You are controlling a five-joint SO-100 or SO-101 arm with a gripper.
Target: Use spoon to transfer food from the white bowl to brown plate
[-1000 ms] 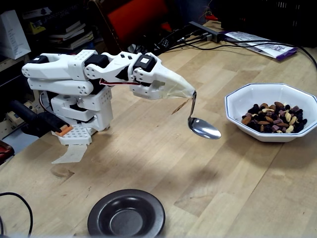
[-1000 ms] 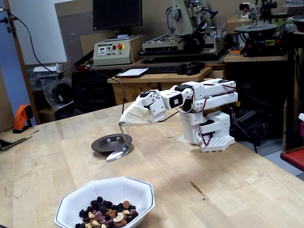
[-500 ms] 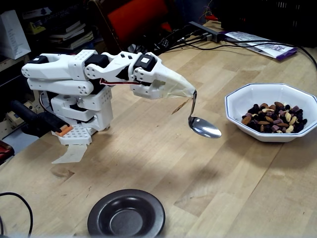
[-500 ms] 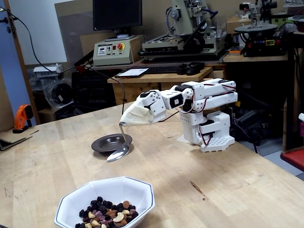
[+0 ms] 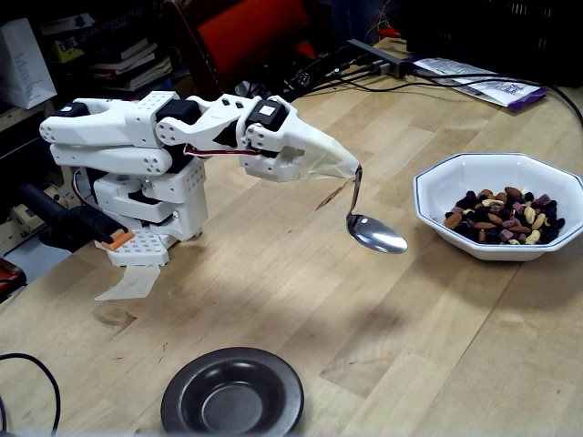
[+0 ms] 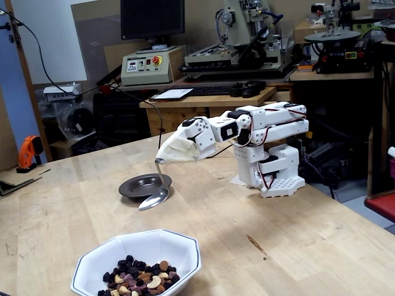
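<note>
Carrying the empty spoon rightward, its taped handle pinched in the wrapped gripper, calls for dipping the tip low into the food in the white bowl, far from the brown plate at near left.

Jaws fully hidden under beige tape wrap, can't tell their state. Spoon handle end buried in that wrap too. Brown plate clipped by bottom edge; white bowl and its food likewise cut off in the other view.
</note>
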